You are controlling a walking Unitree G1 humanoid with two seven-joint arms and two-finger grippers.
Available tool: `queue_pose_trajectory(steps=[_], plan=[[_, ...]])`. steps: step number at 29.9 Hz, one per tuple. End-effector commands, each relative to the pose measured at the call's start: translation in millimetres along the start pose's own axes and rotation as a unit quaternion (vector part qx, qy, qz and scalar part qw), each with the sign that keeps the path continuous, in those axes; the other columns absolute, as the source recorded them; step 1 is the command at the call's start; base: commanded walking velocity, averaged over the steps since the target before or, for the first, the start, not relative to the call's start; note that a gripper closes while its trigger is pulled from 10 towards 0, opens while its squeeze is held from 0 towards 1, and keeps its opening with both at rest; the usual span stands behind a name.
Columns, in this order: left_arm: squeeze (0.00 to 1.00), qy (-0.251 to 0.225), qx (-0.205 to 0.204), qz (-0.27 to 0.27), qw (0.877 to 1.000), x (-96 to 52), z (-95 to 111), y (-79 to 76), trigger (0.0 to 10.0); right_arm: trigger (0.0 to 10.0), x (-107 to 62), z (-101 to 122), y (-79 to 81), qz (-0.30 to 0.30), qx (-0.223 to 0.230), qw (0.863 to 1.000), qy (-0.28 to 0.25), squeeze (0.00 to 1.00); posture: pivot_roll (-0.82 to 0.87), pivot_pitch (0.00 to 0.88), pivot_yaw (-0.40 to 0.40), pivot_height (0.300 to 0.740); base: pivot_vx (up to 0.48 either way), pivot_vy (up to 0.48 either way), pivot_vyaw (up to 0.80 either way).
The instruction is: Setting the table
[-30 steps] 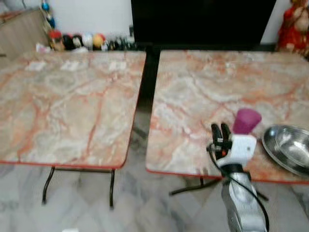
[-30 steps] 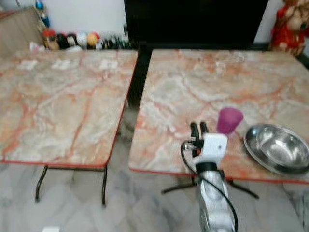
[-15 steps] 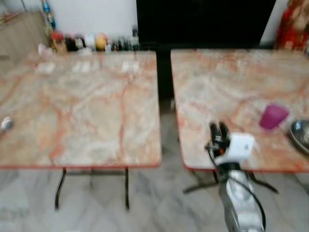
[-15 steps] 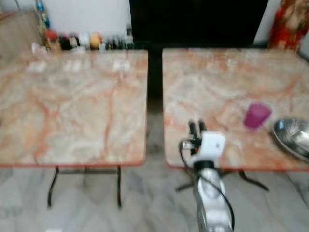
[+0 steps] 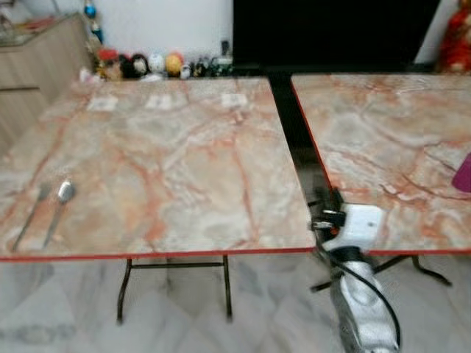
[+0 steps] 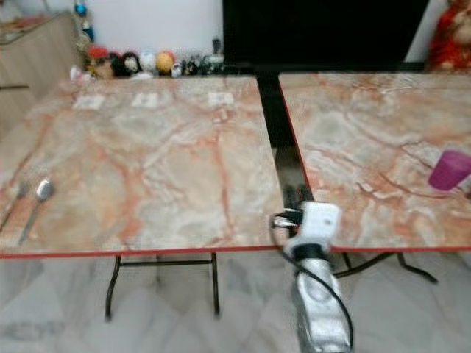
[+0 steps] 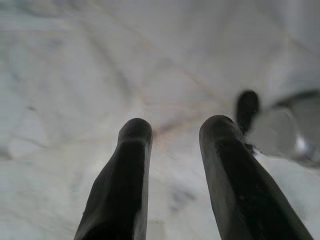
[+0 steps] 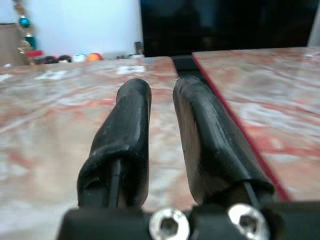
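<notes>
- Left eye view: I see two marble-patterned folding tables side by side with a dark gap between them. On the left table (image 5: 169, 154), a spoon (image 5: 60, 202) and a fork (image 5: 29, 215) lie parallel near its front left corner, just apart from each other. Three small white cards (image 5: 163, 101) sit in a row along its far edge, and beyond that edge a line of small colourful figurines (image 5: 143, 64) stands against the wall. My right gripper (image 5: 330, 200) is raised at the gap, over the front corner of the left table, with its white wrist block and silver arm below it. A purple cup (image 5: 464, 175) shows at the frame's edge on the right table (image 5: 383, 140).
- Right eye view: The same scene; here the purple cup stands clear on the right table, well apart from the cutlery.
- Left wrist view: My left gripper (image 7: 172, 132) hangs over pale marble floor (image 7: 90, 60), its fingers parted and holding nothing.
- Right wrist view: The right gripper's fingers (image 8: 130, 125) have a narrow gap between them with nothing in it, pointing along the left table's edge beside the gap.
</notes>
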State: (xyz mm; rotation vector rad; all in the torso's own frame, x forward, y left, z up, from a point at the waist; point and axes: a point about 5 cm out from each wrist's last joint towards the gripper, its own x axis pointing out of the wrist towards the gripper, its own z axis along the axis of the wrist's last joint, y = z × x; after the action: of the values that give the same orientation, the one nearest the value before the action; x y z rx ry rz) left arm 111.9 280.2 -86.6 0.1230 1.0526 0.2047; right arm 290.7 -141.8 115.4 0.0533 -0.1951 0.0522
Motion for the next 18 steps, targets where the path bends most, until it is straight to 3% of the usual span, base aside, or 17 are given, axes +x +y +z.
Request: queue_pose_trajectory(steps=[1, 9, 18], plan=[[0.00, 0.005, -0.004, -0.006, 1.000, 1.1, -0.2, -7.0, 10.0, 10.0, -2.3, -1.9, -6.7, -0.006, -0.008, 1.000, 0.005, 0.00, -0.09, 0.000, 0.033, 0.740, 0.000, 0.480, 0.00], [0.00, 0.001, -0.010, -0.008, 1.000, 3.6, 6.3, -15.3, 10.0, 10.0, 0.7, -1.4, -3.5, -0.008, -0.008, 1.000, 0.004, 0.00, -0.09, 0.000, 0.036, 0.740, 0.000, 0.480, 0.00], [0.00, -0.004, -0.014, -0.007, 1.000, 4.1, 9.5, -14.2, 10.0, 10.0, 2.1, 0.0, -4.9, -0.013, -0.014, 1.000, 0.000, 0.00, -0.08, 0.000, 0.038, 0.740, 0.000, 0.480, 0.00]])
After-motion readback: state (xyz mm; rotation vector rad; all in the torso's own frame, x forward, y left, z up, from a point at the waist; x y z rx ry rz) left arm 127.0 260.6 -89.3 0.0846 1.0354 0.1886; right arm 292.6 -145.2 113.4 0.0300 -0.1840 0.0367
